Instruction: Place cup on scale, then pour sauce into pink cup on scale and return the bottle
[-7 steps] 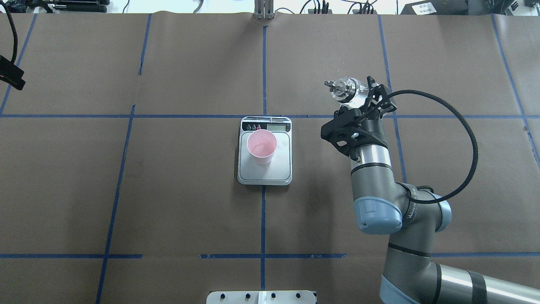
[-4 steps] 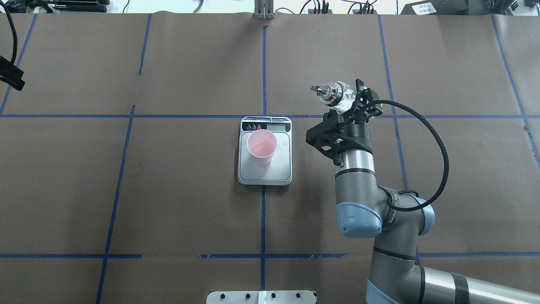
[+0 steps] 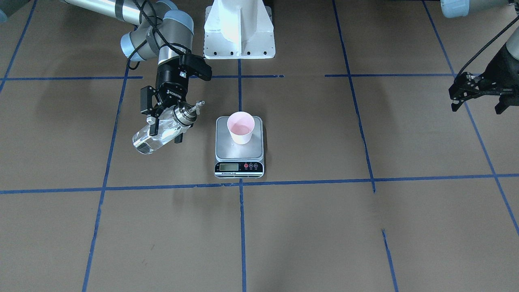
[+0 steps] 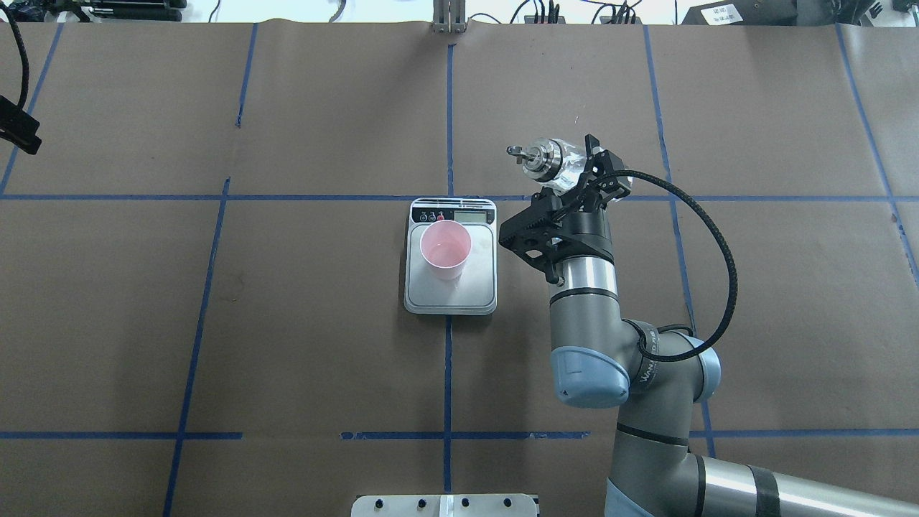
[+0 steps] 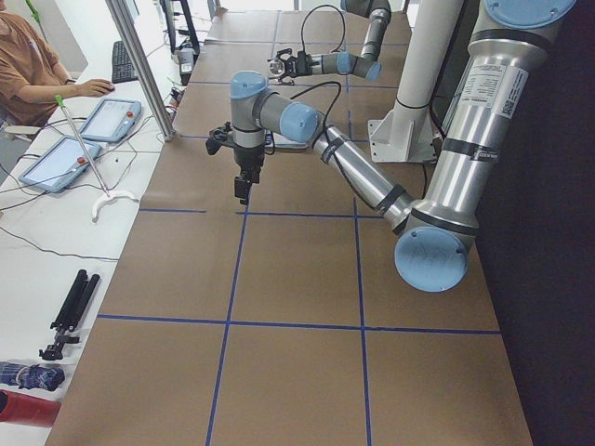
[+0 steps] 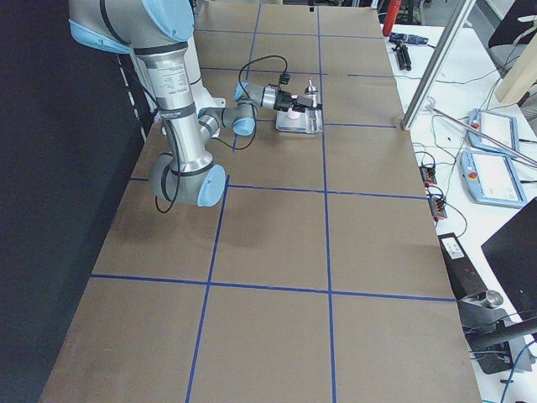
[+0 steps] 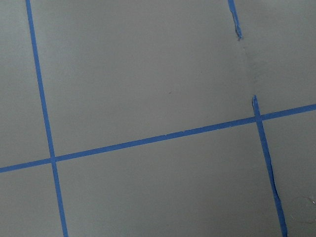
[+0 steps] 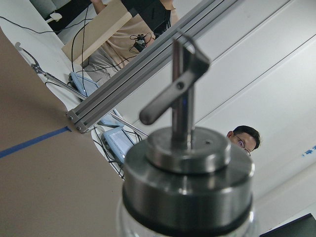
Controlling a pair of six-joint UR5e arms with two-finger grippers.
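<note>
The pale pink cup [image 4: 445,249] [image 3: 241,127] stands upright on the steel platform of the scale [image 4: 477,287] [image 3: 227,152] at the table's middle. My right gripper [image 4: 585,172] [image 3: 165,133] is shut on the clear glass bottle [image 4: 569,161] [image 3: 154,138]. It holds the bottle tilted above the table, just right of the scale in the overhead view, with the metal spout towards the scale. The bottle's collar fills the right wrist view [image 8: 187,182]. Clear liquid shows in the bottle. My left gripper [image 4: 20,133] [image 3: 482,97] hangs far off at the table's left side. It is open.
Brown paper with blue tape lines [image 4: 448,129] covers the table. The white robot base [image 3: 239,28] stands at the near edge. An operator [image 5: 37,74] sits with tablets [image 5: 107,119] beyond the far edge. An aluminium post [image 6: 436,67] stands there too.
My right arm has moved left towards the scale with the bottle in its grip. The cup, the scale and the left arm have not moved.
</note>
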